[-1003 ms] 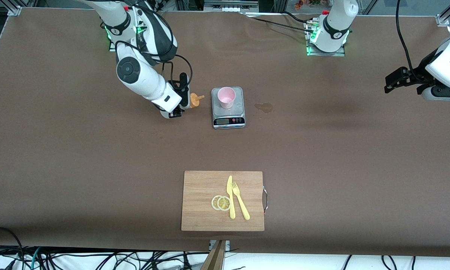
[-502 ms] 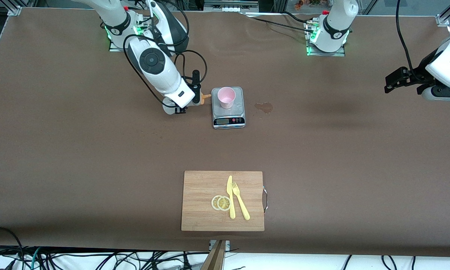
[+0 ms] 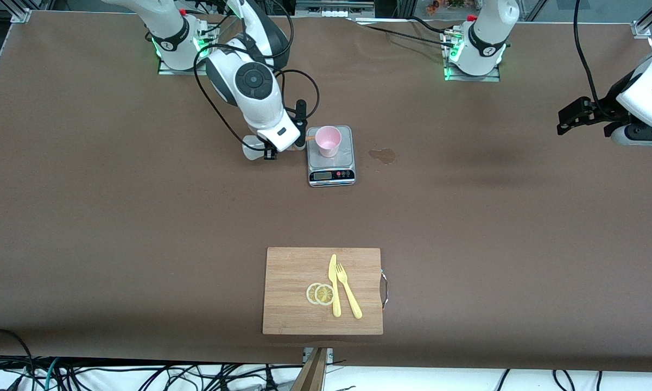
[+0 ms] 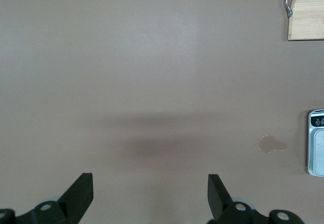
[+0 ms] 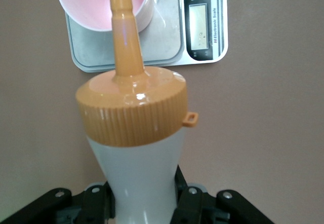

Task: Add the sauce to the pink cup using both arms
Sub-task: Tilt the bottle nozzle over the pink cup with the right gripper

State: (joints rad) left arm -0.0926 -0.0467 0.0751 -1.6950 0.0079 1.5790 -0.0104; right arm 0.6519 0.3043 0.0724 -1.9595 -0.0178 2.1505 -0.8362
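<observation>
While the pink cup [image 3: 328,140] stands upright on the grey scale [image 3: 331,169], I can see only a faint wet sheen on its pale inside wall in my right wrist view; whether any sauce lies in it I cannot tell. My right pincer [image 5: 144,203] is clamped on the sauce [image 5: 132,133], a whitish translucent squeeze bottle with a ribbed orange-yellow cap and a long nozzle. The bottle is tipped over toward the cup, its nozzle tip reaching just over the cup's rim, its pale base sticking out on the side of my pincer away from the cup. From the front, my right arm [image 3: 252,92] bends down from its base, wrist angled toward the scale, the pincer just beside the scale's edge and above the table [image 3: 141,217]. My left pincer [image 3: 573,117] waits with its fingers [image 4: 81,193] spread wide, hanging over bare table at the left arm's end, well apart from cup and bottle. A small stain [image 3: 383,156] sits near the scale.
</observation>
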